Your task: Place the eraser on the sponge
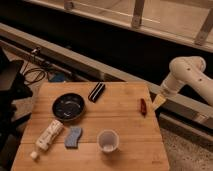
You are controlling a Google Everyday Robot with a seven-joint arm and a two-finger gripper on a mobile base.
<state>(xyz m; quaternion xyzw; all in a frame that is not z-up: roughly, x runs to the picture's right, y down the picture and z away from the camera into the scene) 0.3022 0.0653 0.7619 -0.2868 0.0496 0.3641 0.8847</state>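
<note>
The eraser (pixel 96 92), a small black block with pale stripes, lies at the far edge of the wooden table (pixel 125 120), to the right of the black bowl and a little further back. Toward the front left lies the sponge (pixel 73 137), a flat blue-grey pad with wavy sides. My white arm reaches in from the right, and the gripper (pixel 159 101) hangs at the table's right edge, close to a small dark red object. It is far from both eraser and sponge and holds nothing that I can see.
A black bowl (pixel 68 107) sits left of centre. A white tube-shaped bottle (pixel 47 136) lies beside the sponge on its left. A pale cup (pixel 108 140) stands right of the sponge. The dark red object (pixel 143 106) lies near the right edge. Cables run behind the table.
</note>
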